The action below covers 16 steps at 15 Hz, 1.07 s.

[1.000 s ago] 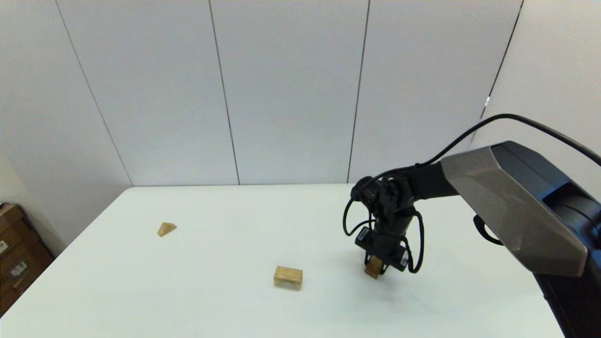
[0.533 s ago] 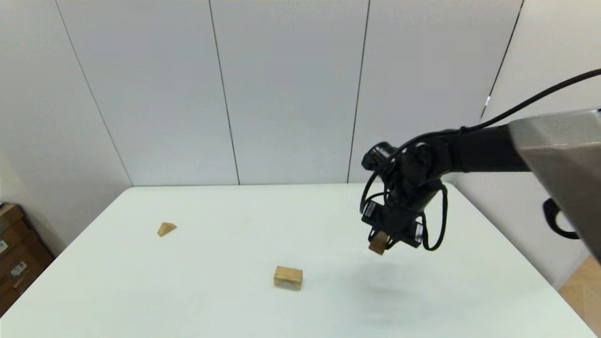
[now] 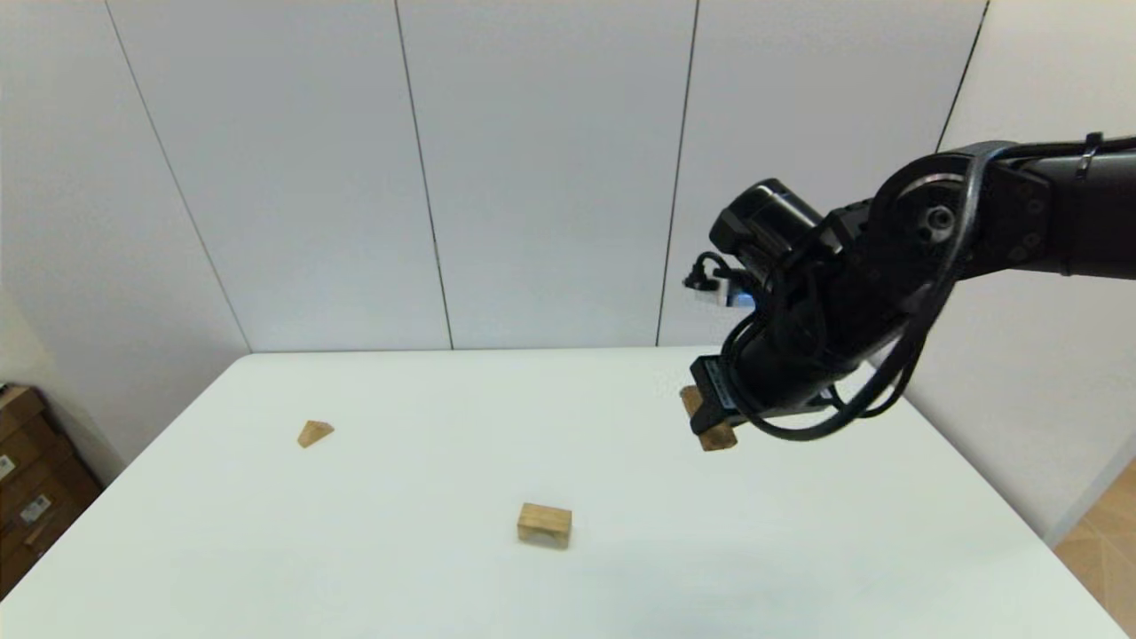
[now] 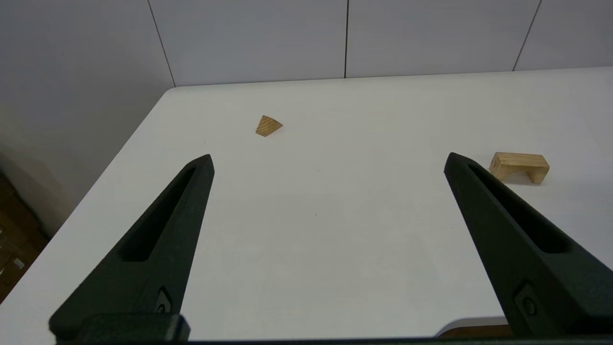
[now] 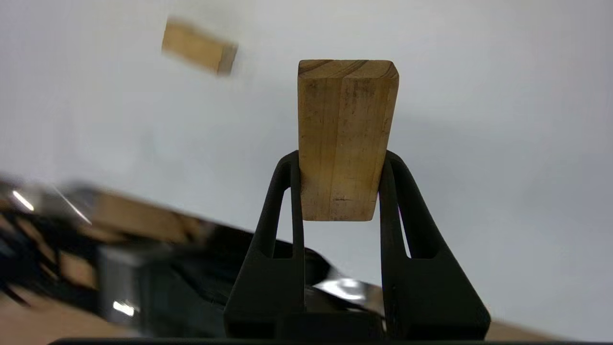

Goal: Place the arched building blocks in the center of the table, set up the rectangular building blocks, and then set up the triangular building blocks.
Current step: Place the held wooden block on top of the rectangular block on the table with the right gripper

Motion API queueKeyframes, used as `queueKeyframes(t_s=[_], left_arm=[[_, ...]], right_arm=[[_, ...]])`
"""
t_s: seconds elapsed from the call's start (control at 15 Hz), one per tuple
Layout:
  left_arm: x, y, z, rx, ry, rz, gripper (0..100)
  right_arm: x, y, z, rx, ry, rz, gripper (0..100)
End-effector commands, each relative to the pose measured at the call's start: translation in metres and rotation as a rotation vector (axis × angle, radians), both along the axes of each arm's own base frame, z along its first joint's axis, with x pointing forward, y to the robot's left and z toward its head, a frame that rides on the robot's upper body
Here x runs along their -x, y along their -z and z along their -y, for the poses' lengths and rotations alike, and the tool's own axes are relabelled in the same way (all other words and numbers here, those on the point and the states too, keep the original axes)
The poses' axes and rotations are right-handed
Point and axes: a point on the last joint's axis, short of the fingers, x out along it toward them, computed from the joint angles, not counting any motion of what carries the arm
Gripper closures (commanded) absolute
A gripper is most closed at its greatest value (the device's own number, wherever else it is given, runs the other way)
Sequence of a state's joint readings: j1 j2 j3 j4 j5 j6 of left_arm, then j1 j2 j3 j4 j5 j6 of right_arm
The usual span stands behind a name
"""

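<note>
My right gripper hangs in the air over the right half of the white table, shut on the rectangular block. In the right wrist view the tan slab stands lengthwise between the two fingers, most of it sticking out past their tips. The arched block rests on its legs near the table's middle front, also seen as arched block and blurred arched block. The triangular block lies at the far left, shown too as a grained wedge. My left gripper is open and holds nothing, raised well above the table's height.
Brown cardboard boxes stand on the floor beyond the table's left edge. Grey wall panels close off the back. The table's right edge drops to a wooden floor.
My right arm has risen from just above the table to well over it, carrying the rectangular block up and slightly back, with the wrist tilted. The arched and triangular blocks have not moved.
</note>
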<state>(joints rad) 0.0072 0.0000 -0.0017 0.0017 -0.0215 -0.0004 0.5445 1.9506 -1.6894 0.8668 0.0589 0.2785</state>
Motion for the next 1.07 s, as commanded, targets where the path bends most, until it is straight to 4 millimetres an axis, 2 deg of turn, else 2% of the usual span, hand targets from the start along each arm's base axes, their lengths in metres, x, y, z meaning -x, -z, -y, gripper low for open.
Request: queueKeyframes(t_s=[0.07,0.2,0.53,0.87,1.07], left_arm=[[0.0,0.0,0.0,0.001,0.0,0.0,0],[0.0,0.0,0.0,0.0,0.0,-0.002,0],[0.0,0.0,0.0,0.0,0.0,-0.002,0],[0.0,0.0,0.0,0.0,0.0,0.0,0],[0.0,0.0,0.0,0.0,0.0,0.0,0]], right_arm=[[0.011,0.006,-0.015,0.163,-0.537,0.088,100],[0.01,0.015,-0.024,0.22,-0.716,0.115,100],[0.005,0.044,-0.058,0.3,-0.999,0.129,100],[-0.002,0.061,-0.095,0.334,-1.098,0.087,100],[0.0,0.073,-0.107,0.353,-1.118,0.088,100]])
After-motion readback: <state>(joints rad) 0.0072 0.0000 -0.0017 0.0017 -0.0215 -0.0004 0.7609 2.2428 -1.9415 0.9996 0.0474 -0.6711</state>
